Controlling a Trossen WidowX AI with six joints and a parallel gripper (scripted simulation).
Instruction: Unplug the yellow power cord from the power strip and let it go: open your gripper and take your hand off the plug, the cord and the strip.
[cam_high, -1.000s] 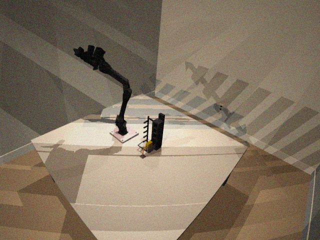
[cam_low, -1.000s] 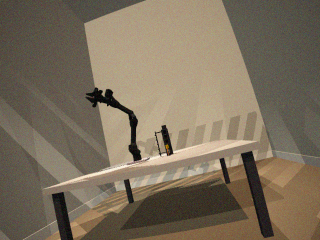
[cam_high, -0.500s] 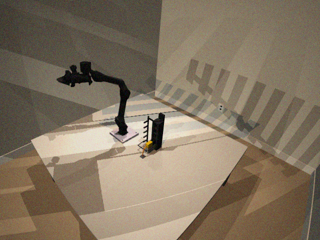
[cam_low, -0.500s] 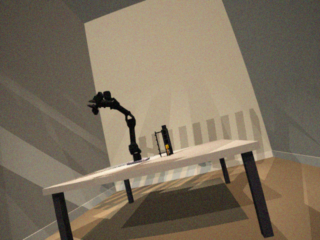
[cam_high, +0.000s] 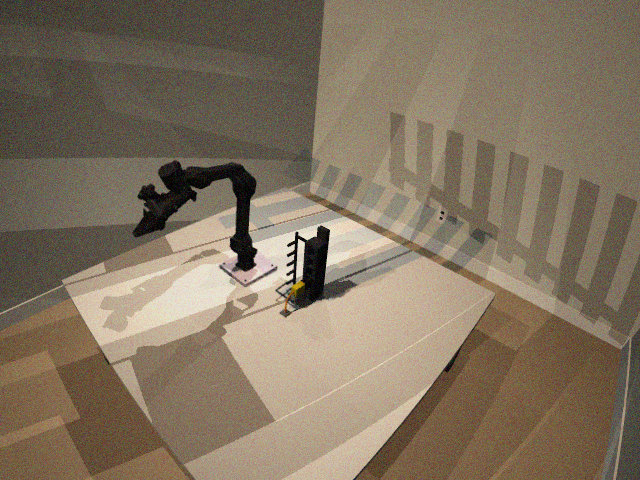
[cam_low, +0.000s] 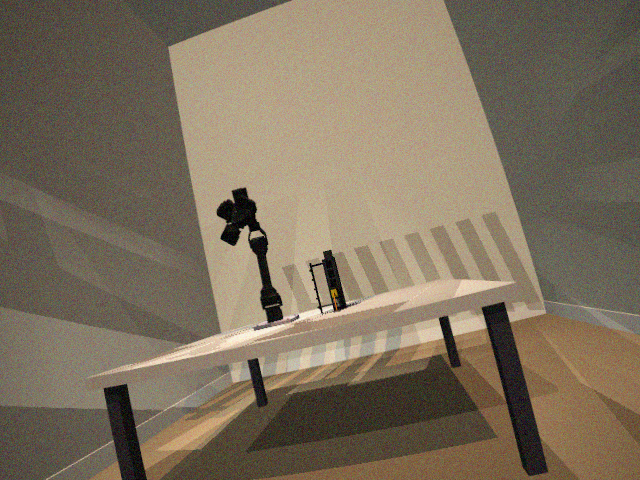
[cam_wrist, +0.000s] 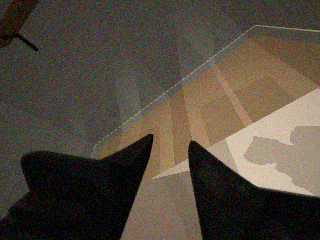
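The black power strip (cam_high: 317, 266) (cam_low: 332, 276) stands upright on the table. The yellow plug (cam_high: 298, 288) (cam_low: 333, 292) is at the strip's lower part, on its front side, and looks to be against it; how deep it sits cannot be told. Its orange-yellow cord (cam_high: 287, 300) (cam_low: 336, 302) curves down from the plug to a small dark piece on the table. My gripper (cam_high: 138, 231) (cam_wrist: 171, 141) is partly open, with a narrow gap and nothing between its fingertips. It hangs in the air at the left, well away from plug, cord and strip, pointing down and outward.
A thin black frame (cam_high: 295, 258) (cam_low: 316, 289) with short pegs stands beside the strip, between it and the arm's base plate (cam_high: 262, 268). The table edge (cam_low: 217, 358) lies beyond the base. A wall outlet (cam_high: 442, 213) shows on the far wall. Striped shadows cross table and wall.
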